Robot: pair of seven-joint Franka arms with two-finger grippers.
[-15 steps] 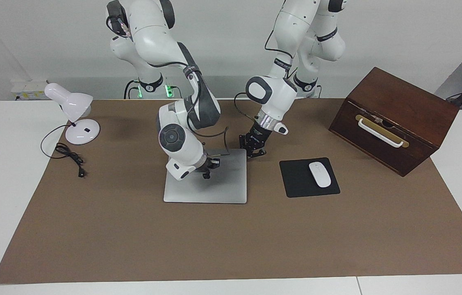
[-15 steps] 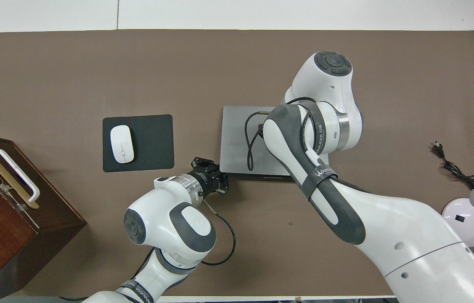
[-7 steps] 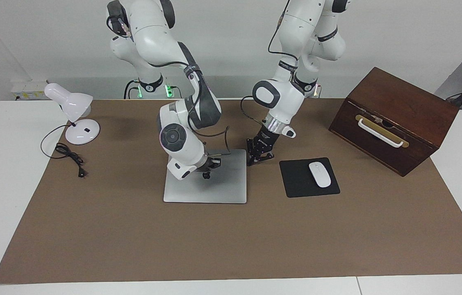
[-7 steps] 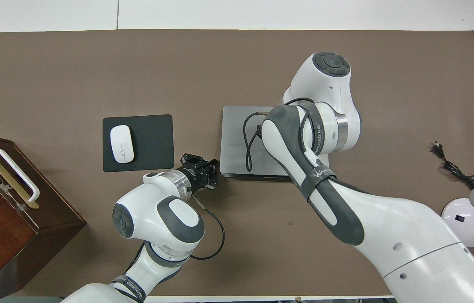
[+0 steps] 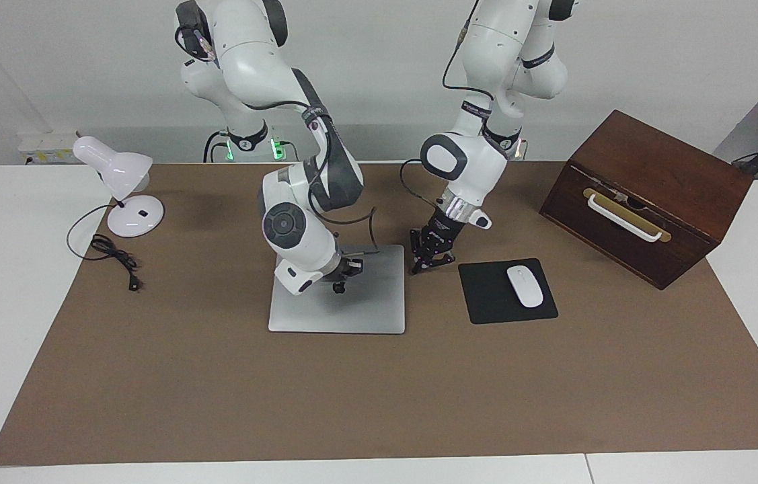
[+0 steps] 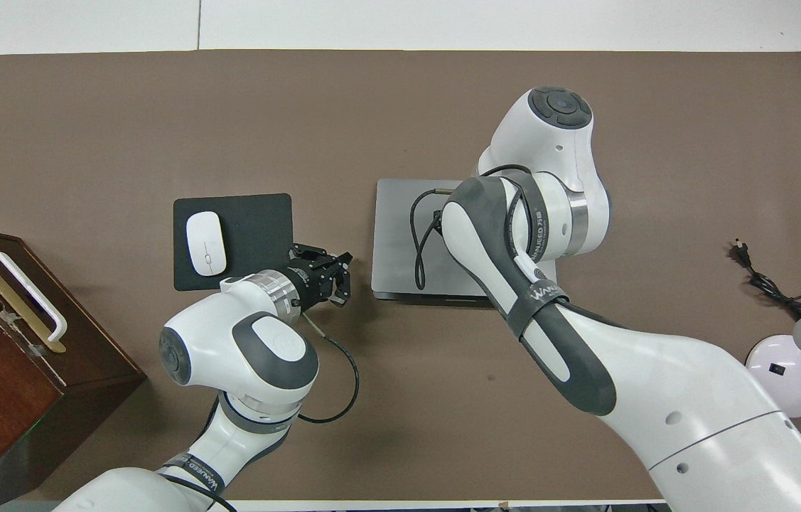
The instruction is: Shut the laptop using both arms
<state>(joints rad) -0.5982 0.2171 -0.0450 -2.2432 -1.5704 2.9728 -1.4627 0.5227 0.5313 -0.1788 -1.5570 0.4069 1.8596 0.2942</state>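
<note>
Laptop [image 5: 352, 302] lies shut at frame centre. Right end effector [image 5: 340, 277] over lid, opening unreadable; left end effector [image 5: 431, 259] beside it, parted, empty. Next: left moves to the mouse, right stays.

closed laptop [image 5: 345, 302], right gripper [image 5: 340, 277] over it

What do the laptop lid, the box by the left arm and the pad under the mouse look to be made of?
Laptop: probably metal, matte silver-grey, with a soft even sheen on its flat closed lid.
Box: wood, dark brown and glossy, with visible grain; its handle looks like white plastic.
Mouse pad: matte black, likely fabric or rubber.
</note>
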